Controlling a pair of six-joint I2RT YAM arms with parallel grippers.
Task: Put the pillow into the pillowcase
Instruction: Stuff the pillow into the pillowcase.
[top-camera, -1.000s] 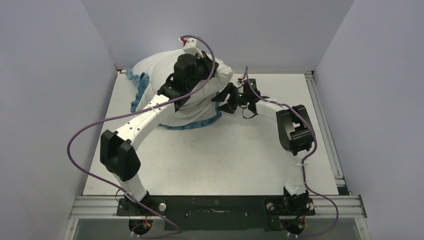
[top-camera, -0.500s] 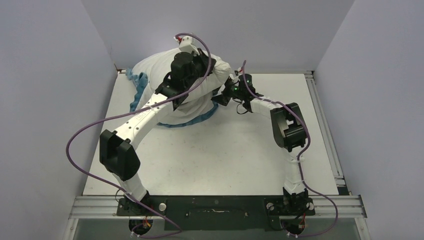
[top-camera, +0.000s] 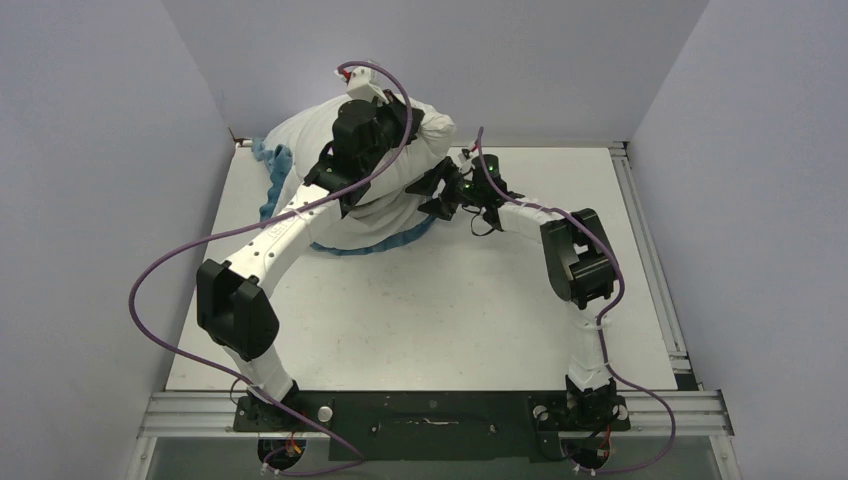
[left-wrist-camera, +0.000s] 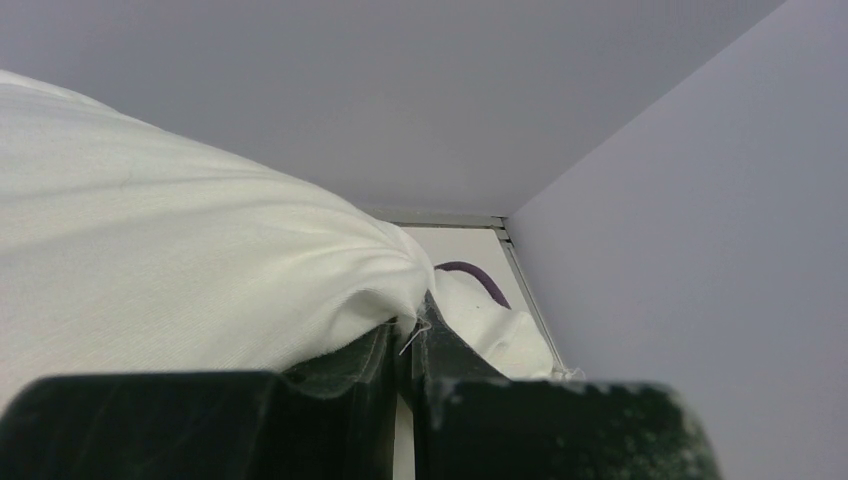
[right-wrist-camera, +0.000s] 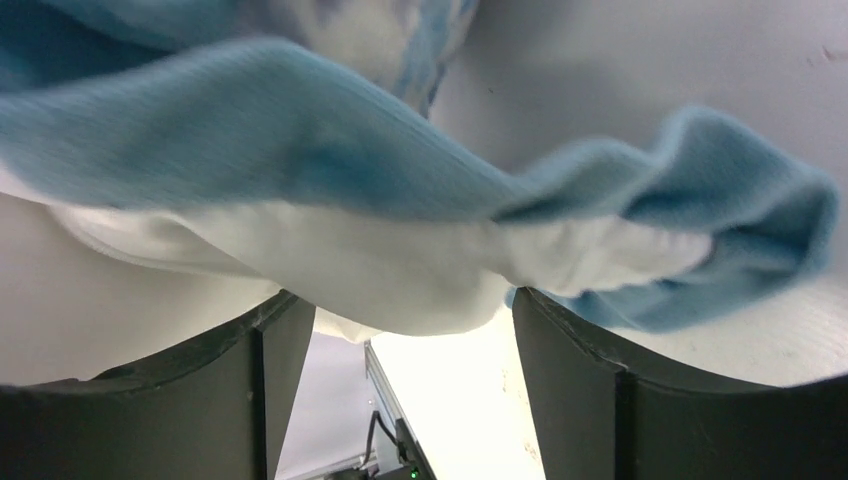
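Observation:
The plump white pillow (top-camera: 300, 135) is bunched at the table's far left, one corner raised. My left gripper (top-camera: 415, 122) is shut on that corner; in the left wrist view the white fabric (left-wrist-camera: 200, 250) gathers into the closed left gripper (left-wrist-camera: 410, 335). The pillowcase (top-camera: 385, 240) lies under and around the pillow, with its blue ruffle showing along the near side and at the left (top-camera: 275, 165). My right gripper (top-camera: 437, 195) stands open at the pillow's right side. In the right wrist view the right gripper (right-wrist-camera: 405, 300) straddles the pillowcase's blue ruffle (right-wrist-camera: 300, 140) and its white face (right-wrist-camera: 400, 270).
The back wall (top-camera: 500, 60) and left wall (top-camera: 100, 200) stand close behind the pillow. A metal rail (top-camera: 640, 220) runs along the table's right edge. Purple cables (top-camera: 160, 270) loop off both arms.
My left gripper has pulled the pillow corner up and to the left. The right gripper is still at the pillowcase's edge under the pillow.

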